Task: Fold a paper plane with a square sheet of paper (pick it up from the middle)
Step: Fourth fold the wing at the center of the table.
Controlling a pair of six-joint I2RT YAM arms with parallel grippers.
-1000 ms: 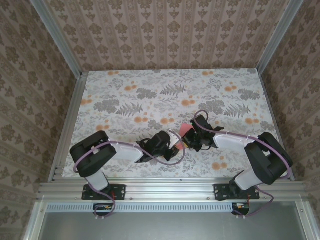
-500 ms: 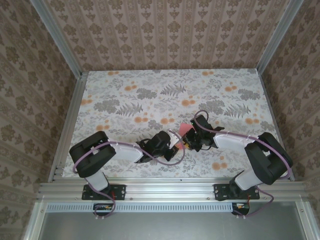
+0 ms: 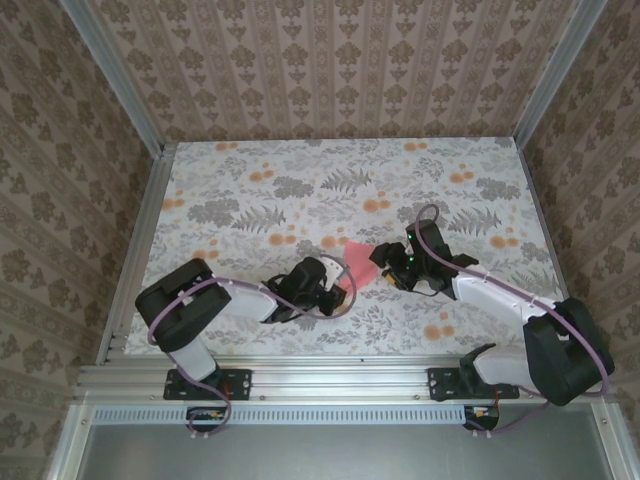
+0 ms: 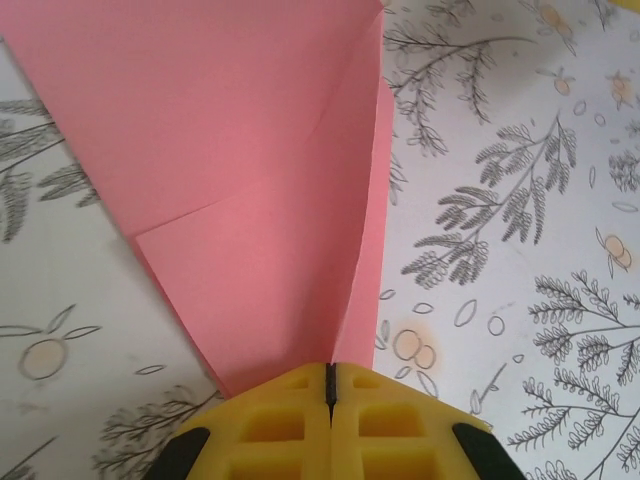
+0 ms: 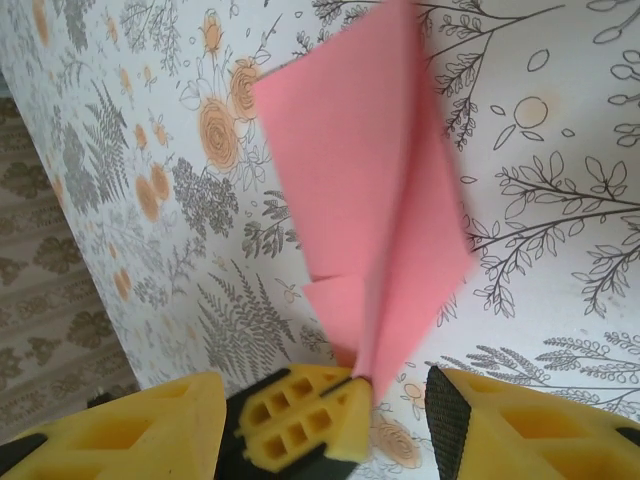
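1. Pinching the narrow end of the paper plane [image 4: 250, 180] in the left gripper [image 4: 330, 385], its yellow fingers [image 4: 390, 430] pressed flat together with only a thin seam between them.
2. Hovering the right gripper [image 3: 383, 262] just right of the pink sheet, jaws standing apart and gripping nothing. Not telling from these views whether either right finger is touching the paper.
3. Lying around the middle of the floral tabletop [image 3: 250, 200], toward its near edge and between the two grippers. Not showing clearly whether the wide end is resting flat or being lifted a little.
4. Running the long axis from the pinched point at near-left out toward far and right, widening along the way, with the centre crease [image 4: 345, 230] leading straight away from the left gripper's seam.
5. Putting the wide, free end nearest the right gripper, while the point is already being held on the left.
6. Judging the coming move to hang on that line: probably closing on the free end from the right along the crease, since coming in across it would be risking a crushed wing or a twist against the left pinch.
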